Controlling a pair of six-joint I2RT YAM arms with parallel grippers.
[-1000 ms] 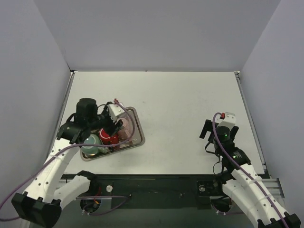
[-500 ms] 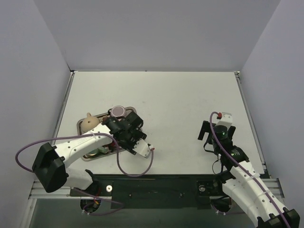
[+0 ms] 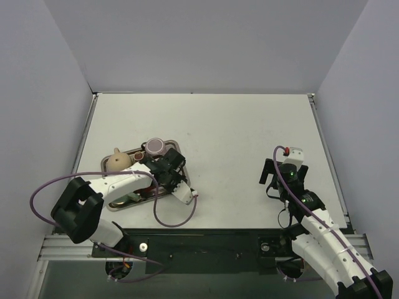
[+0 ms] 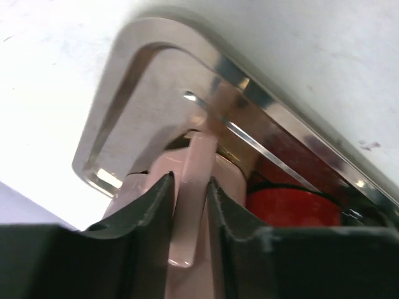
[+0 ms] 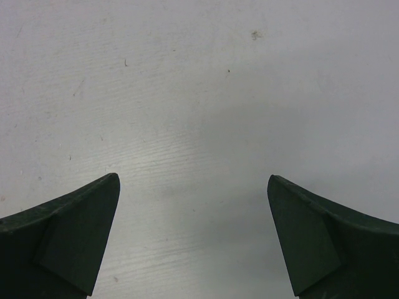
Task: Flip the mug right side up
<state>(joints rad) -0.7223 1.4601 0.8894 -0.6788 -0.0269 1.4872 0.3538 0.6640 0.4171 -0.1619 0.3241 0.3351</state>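
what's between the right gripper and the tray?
Only bare table lies between the right gripper and the tray, seen in the top view. The left gripper is shut on the mug handle.

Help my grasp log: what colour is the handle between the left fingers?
The mug handle is pale pink, clearest in the left wrist view.

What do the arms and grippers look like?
The left arm and right arm have white link shells and black joints, each trailing a purple cable. The left gripper and right gripper have dark matte fingers. A white camera block and green light sit on the right wrist.
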